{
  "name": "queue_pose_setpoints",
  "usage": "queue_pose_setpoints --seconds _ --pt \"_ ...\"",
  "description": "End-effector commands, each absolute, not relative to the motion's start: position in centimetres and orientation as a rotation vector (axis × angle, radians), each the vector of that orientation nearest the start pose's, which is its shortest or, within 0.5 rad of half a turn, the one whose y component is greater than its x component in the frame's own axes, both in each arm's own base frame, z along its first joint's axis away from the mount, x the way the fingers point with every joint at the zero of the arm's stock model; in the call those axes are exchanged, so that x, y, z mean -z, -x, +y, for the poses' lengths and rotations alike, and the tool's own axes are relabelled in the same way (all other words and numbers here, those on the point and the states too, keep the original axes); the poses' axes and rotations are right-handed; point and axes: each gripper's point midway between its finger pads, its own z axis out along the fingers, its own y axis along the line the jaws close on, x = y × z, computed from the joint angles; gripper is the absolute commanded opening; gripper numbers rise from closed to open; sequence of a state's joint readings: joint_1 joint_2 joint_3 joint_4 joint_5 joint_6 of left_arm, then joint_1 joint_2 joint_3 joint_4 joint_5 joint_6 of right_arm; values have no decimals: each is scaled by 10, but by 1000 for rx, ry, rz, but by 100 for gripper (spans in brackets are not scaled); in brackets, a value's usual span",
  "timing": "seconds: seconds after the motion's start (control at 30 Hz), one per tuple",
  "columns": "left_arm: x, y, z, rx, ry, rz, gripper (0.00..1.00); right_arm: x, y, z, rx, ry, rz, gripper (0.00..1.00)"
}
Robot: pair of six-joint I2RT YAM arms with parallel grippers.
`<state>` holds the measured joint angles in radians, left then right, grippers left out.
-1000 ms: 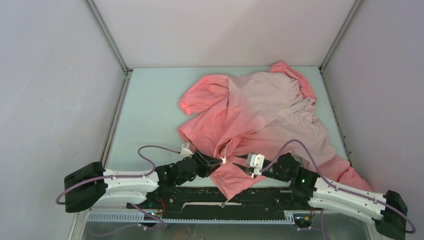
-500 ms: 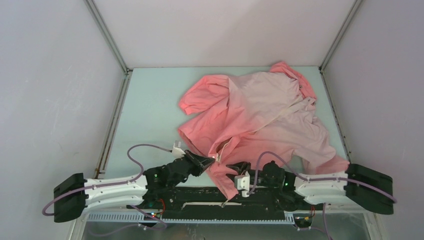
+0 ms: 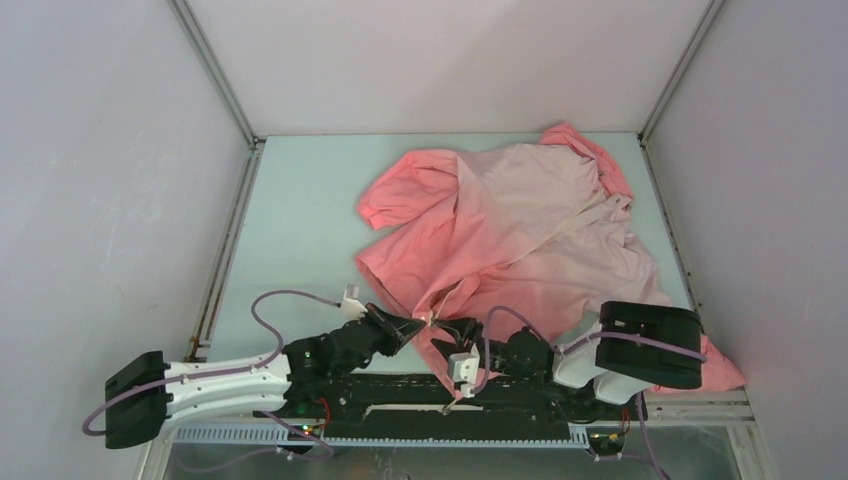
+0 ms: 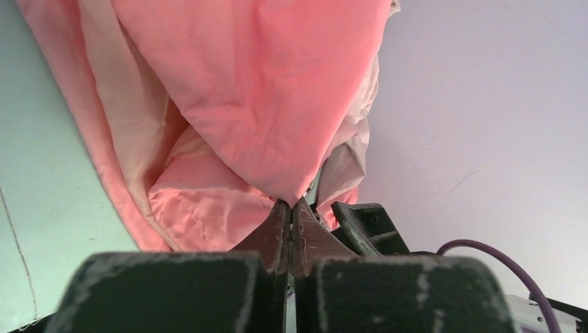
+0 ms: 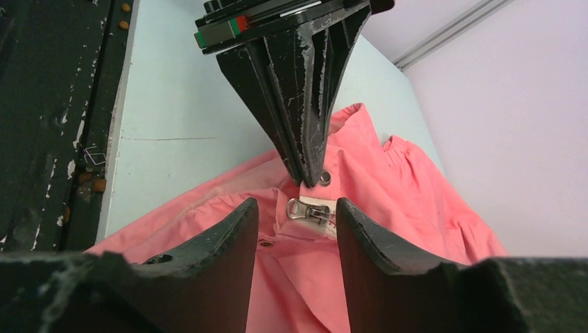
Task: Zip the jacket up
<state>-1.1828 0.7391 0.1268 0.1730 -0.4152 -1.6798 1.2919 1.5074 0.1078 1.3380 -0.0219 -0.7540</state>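
Observation:
The jacket (image 3: pixel 520 225), coral pink fading to pale pink, lies spread over the table's right half. My left gripper (image 3: pixel 422 321) is shut on the jacket's near hem edge; in the left wrist view the fabric (image 4: pixel 256 90) hangs from the closed tips (image 4: pixel 291 202). My right gripper (image 3: pixel 447 332) is open, just right of the left one. In the right wrist view its fingers (image 5: pixel 297 205) stand either side of the metal zipper slider (image 5: pixel 310 211) without touching it. The left gripper (image 5: pixel 308 173) pinches the hem by a snap just above the slider.
The pale green table (image 3: pixel 300 220) is walled by white panels with metal corner posts (image 3: pixel 215 75). A jacket sleeve (image 3: pixel 715 365) reaches the near right edge. The arms' black base rail (image 3: pixel 450 395) runs along the near edge.
My right arm has folded back and swung left, bringing its open gripper close beside the left gripper at the hem. The left gripper has shifted slightly left and closed on the hem.

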Motion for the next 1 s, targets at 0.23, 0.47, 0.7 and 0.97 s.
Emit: queue_pose_setpoints --seconds 0.23,0.47,0.7,0.97 --pt "-92 -139 -252 1350 814 2106 0 -138 -136 349 -336 1265 780 48" --pt "-95 -139 -253 1368 814 2102 0 -131 -136 350 -343 1281 791 44" --pt "-95 -139 -252 1368 815 2096 0 -131 -141 347 -323 1260 824 43" --pt "-94 -139 -253 1366 812 2102 0 -137 -143 341 -312 1234 831 40"
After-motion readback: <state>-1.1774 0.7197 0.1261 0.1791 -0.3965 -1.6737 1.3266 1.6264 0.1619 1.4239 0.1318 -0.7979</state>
